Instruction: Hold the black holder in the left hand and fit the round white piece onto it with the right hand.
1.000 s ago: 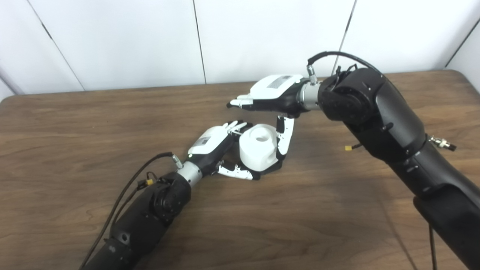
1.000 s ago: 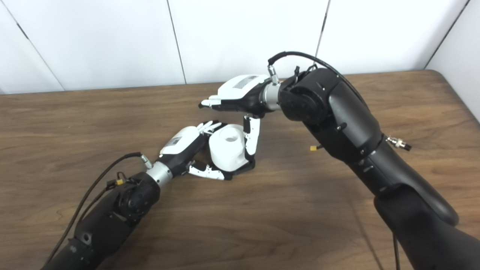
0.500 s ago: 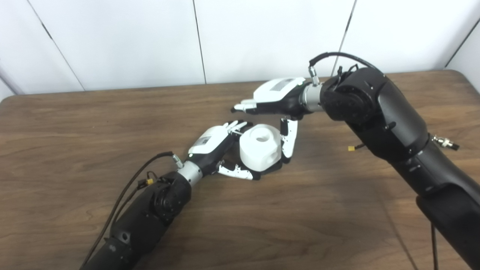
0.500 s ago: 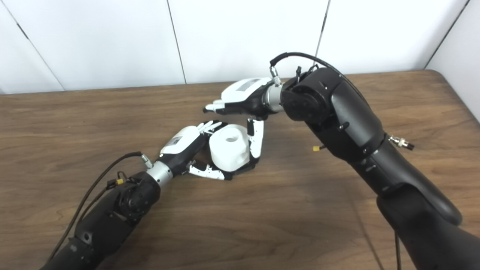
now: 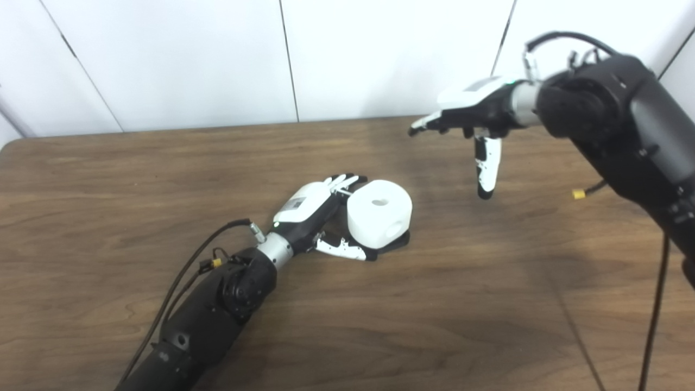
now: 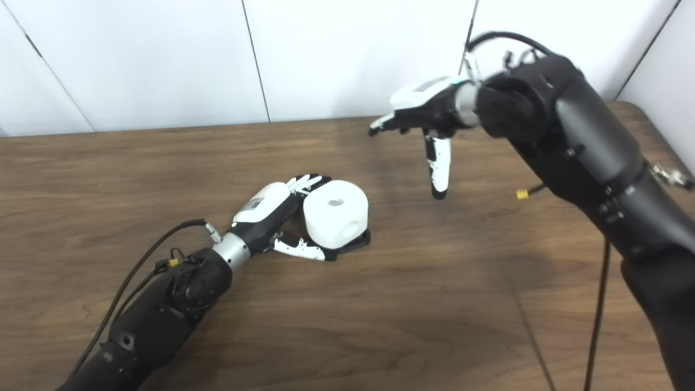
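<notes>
The round white piece [image 5: 378, 218] with a hole in its top sits on the black holder [image 5: 398, 244], of which only a dark edge shows below it, on the wooden table [image 5: 108, 179]. My left hand [image 5: 320, 220] is wrapped around them from the left, fingers behind and thumb in front. My right hand [image 5: 471, 117] is open and empty, raised above the table to the right of the piece, thumb pointing down. In the right eye view the piece [image 6: 335, 214] and right hand [image 6: 426, 111] stand the same way.
White wall panels [image 5: 380, 54] stand behind the table's far edge. A black cable [image 5: 654, 315] hangs from my right arm at the right side. My left arm [image 5: 217, 304] lies across the table's near left.
My right hand has let go of the white piece and moved up and to the right, away from it. The left hand and the piece have stayed in place.
</notes>
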